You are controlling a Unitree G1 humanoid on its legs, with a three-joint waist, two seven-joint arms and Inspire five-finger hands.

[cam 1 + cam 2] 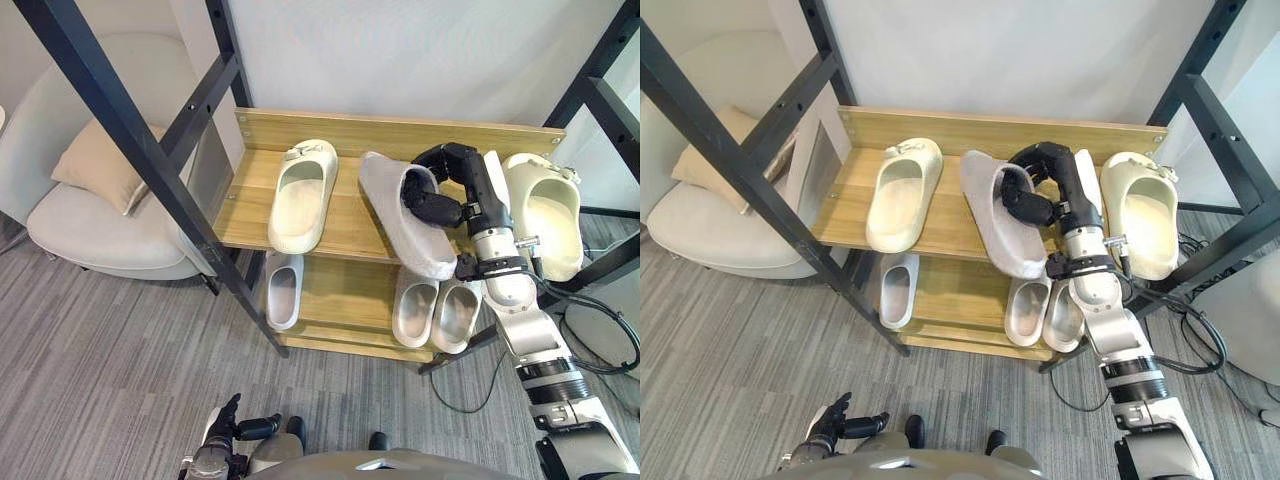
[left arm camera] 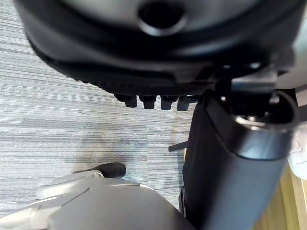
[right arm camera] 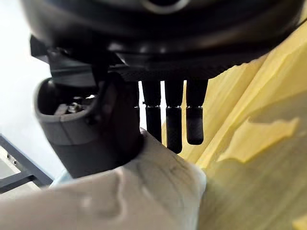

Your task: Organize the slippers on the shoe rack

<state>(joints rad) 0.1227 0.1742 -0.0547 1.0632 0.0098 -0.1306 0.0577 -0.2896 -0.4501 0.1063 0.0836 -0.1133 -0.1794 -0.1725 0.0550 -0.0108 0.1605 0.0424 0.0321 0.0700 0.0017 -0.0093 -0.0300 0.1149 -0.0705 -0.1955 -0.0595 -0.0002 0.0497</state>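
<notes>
Wooden shoe rack (image 1: pixel 400 134), two shelves, on a grey carpeted floor (image 1: pixel 110 370)

Upper shelf (image 1: pixel 350 228): a cream slipper (image 1: pixel 303 195) lies flat at the left; a grey slipper (image 1: pixel 405 215) in the middle sits slanted, its end past the front edge (the right robot hand (image 1: pixel 432 200) curls into it); another cream slipper (image 1: pixel 545 215) at the right end; lower shelf (image 1: pixel 345 300): a single pale slipper (image 1: pixel 283 290) at the left, a pale pair (image 1: pixel 435 310) side by side at the right.
</notes>
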